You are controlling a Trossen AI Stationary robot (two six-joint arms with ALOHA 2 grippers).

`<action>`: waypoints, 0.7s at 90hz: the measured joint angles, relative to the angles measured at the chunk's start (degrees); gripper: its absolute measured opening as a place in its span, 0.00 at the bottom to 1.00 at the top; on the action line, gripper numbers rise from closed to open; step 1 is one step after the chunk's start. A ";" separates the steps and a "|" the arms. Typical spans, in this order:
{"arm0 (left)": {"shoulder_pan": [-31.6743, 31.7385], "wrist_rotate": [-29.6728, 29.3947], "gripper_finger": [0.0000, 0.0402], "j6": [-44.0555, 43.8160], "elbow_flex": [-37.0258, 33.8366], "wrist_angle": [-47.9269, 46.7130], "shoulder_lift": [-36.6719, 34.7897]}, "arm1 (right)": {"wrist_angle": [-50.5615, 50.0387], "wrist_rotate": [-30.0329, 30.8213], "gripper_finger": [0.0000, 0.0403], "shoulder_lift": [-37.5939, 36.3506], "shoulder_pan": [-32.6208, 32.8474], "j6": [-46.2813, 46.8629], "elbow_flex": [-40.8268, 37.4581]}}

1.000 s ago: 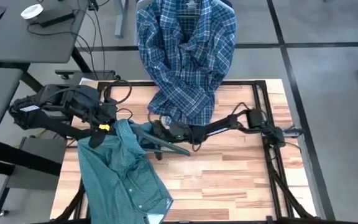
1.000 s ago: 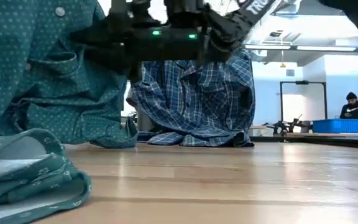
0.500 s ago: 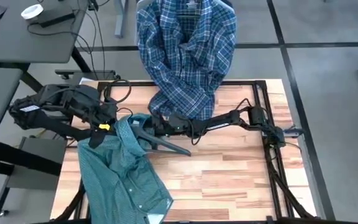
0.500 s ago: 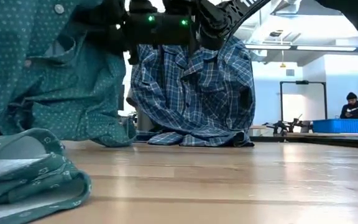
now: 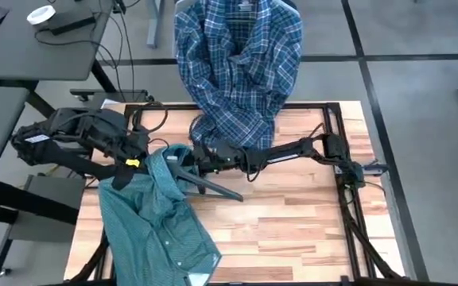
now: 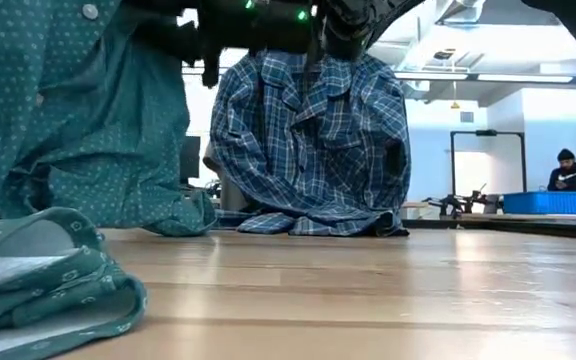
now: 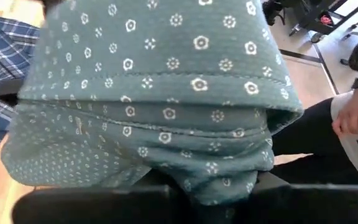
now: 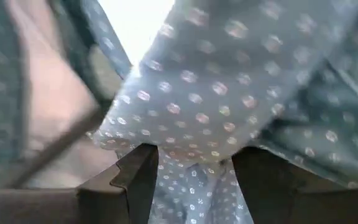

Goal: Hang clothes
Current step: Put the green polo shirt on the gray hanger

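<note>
The step in hand looks like getting the green shirt (image 5: 156,214) onto the dark hanger (image 5: 205,184): the shirt lies crumpled on the left side of the table (image 5: 308,230) with its collar end lifted, the left gripper (image 5: 130,163) pinching that cloth between its fingers and the right gripper (image 5: 191,164) pinching it just beside the hanger. The plaid shirt (image 5: 237,71) already hangs at the far edge. Next, the hanger's arm probably has to slide inside the collar while both fingers hold the opening taut.
</note>
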 joint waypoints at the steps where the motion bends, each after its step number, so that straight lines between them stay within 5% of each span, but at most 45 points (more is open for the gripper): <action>1: 0.00 0.00 0.06 0.00 0.00 -0.04 0.00 | -0.99 -0.07 0.48 -0.33 -0.07 -0.10 0.00; 27: 0.00 0.16 0.06 0.98 0.00 -1.70 0.00 | -4.92 -1.60 0.59 -2.19 -2.10 8.50 -0.02; 63: 0.02 0.15 0.06 1.25 -0.02 -1.76 0.00 | -4.91 -23.66 0.62 -2.21 -6.00 22.12 -0.07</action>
